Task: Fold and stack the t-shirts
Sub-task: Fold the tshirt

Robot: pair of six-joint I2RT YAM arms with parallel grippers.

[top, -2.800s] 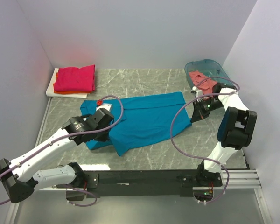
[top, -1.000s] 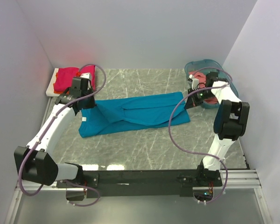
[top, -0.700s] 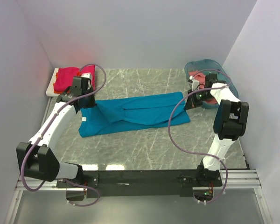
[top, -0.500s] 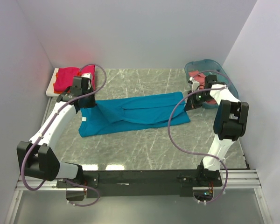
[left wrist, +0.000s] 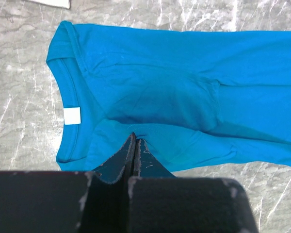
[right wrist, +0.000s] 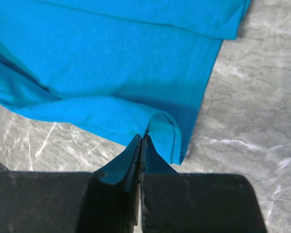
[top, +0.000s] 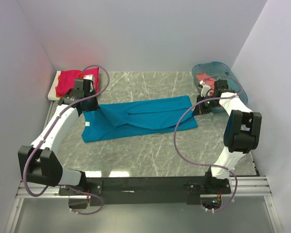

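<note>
Right tool (right wrist: 141,138) shifted slightly farther away along hem | left tool (left wrist: 135,140) and right both clamp teal-blue t-shirt (top: 140,116), spread across tabletop (top: 150,150) | limp, light, drapes; hold hem and shoulder edges taut

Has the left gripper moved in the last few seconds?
Yes. The left gripper swung toward the far-left corner, ending beside the white board, pinching the teal shirt.

Grey marbled bench (top: 150,150) enclosed by plain white walls (top: 136,34).
A translucent teal basket (top: 218,67) sits at the far right corner; a flat white board (top: 53,92) lies at the far left corner.
</note>
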